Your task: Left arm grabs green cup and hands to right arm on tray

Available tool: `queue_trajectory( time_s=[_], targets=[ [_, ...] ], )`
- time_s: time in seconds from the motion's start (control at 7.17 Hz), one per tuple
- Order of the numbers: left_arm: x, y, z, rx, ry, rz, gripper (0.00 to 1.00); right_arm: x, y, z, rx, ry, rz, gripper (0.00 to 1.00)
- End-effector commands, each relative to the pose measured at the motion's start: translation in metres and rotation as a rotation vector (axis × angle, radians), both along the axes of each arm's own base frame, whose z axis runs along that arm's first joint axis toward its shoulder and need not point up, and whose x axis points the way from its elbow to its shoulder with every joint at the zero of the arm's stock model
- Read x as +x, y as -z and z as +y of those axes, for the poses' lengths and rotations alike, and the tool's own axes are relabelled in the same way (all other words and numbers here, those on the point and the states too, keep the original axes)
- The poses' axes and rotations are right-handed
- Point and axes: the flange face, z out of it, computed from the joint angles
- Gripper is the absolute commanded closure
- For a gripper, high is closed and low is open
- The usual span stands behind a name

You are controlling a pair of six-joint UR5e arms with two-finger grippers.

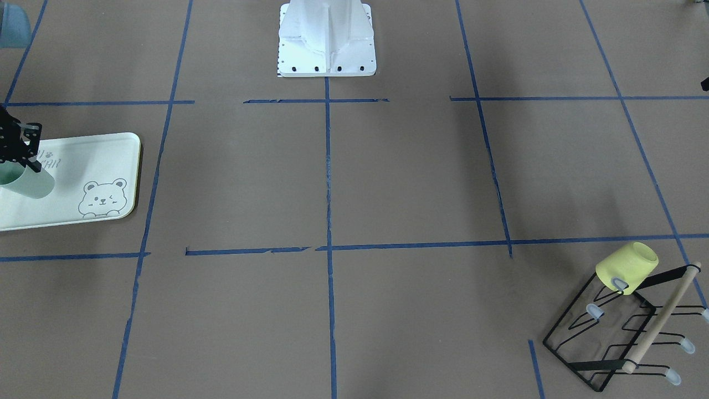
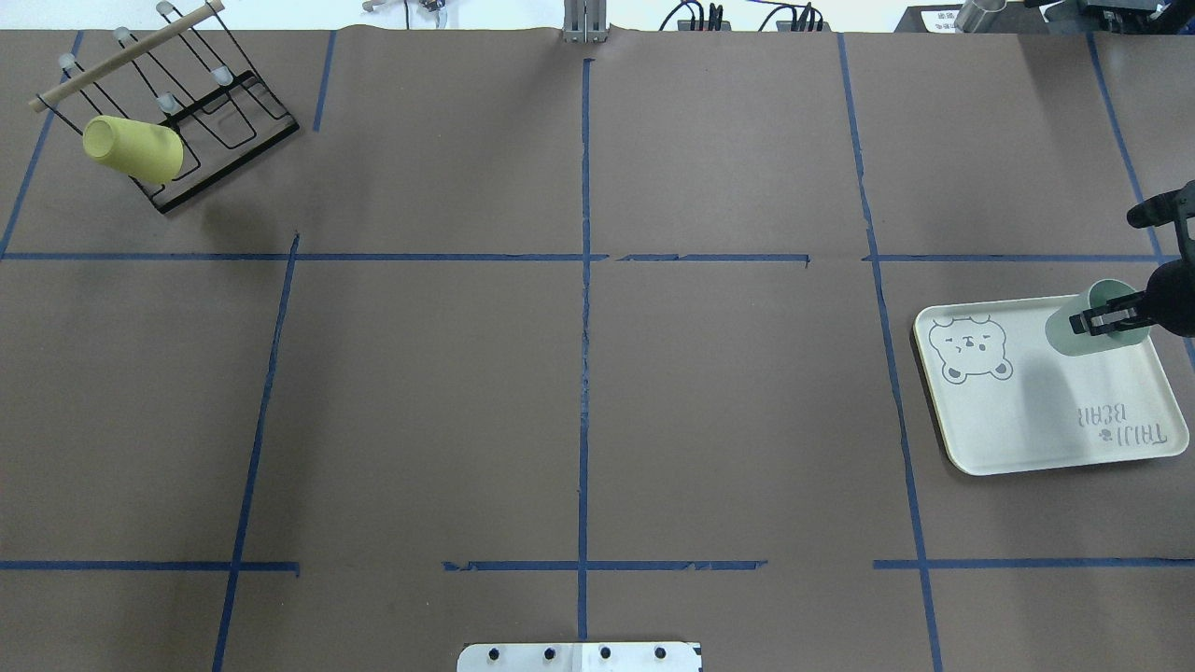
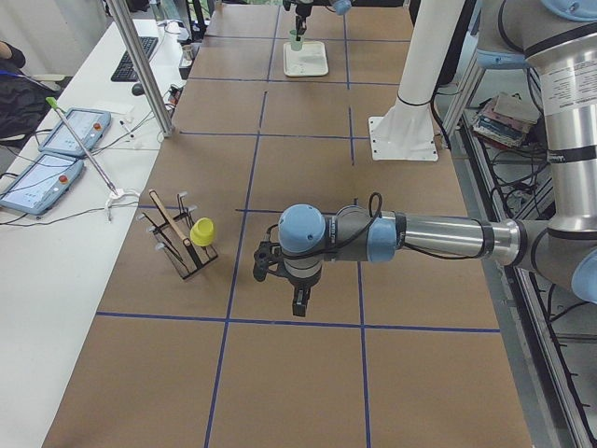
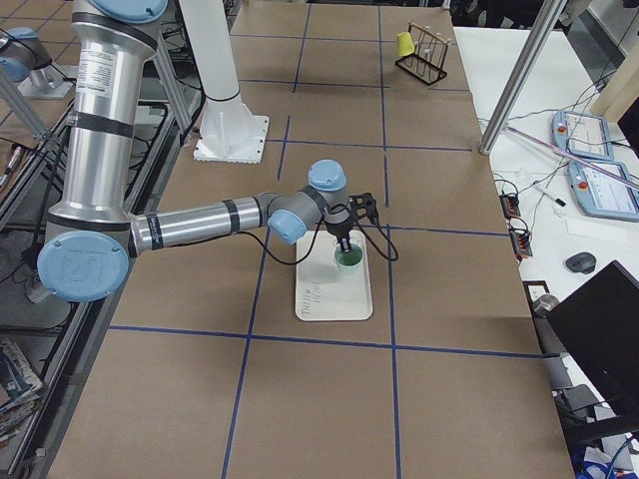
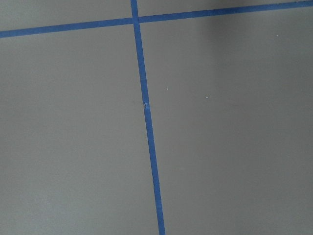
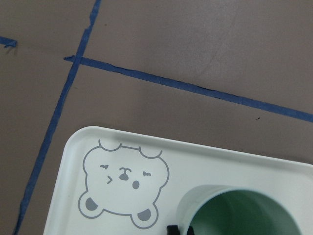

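Entry: one legible text. The tray (image 2: 1027,439) is carrying grey lettering (image 2: 1130,426) reading "TAIJI BEAR", set in two lines with "TAIJI" above "BEAR". A small paw mark (image 2: 1104,434) is following "TAIJI". In the overhead view the words are showing upside down, and they are sitting at the tray's end opposite the winking bear drawing (image 2: 971,348). In the front-facing view only the closing letters "AR" are reading clearly, with the rest lying hidden. In the exterior right view the same print is appearing too small to read.
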Motion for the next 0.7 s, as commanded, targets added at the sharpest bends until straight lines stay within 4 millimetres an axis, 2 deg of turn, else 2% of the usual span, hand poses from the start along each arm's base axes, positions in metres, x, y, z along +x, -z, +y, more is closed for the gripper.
queue_trajectory(
  time_s=[0.0,0.42,0.56],
  targets=[
    [0.0,0.001,-0.001,0.003,0.0,0.002,0.0,-0.016,-0.011,0.013,-0.006,0.001,0.042,1.0],
    [0.0,0.001,-0.001,0.001,0.0,0.002,0.0,-0.044,-0.016,0.026,-0.045,-0.029,0.069,0.99],
    [0.0,0.0,-0.001,0.0,0.0,0.002,0.0,-0.044,-0.015,0.026,-0.044,-0.029,0.068,0.98]
  ],
)
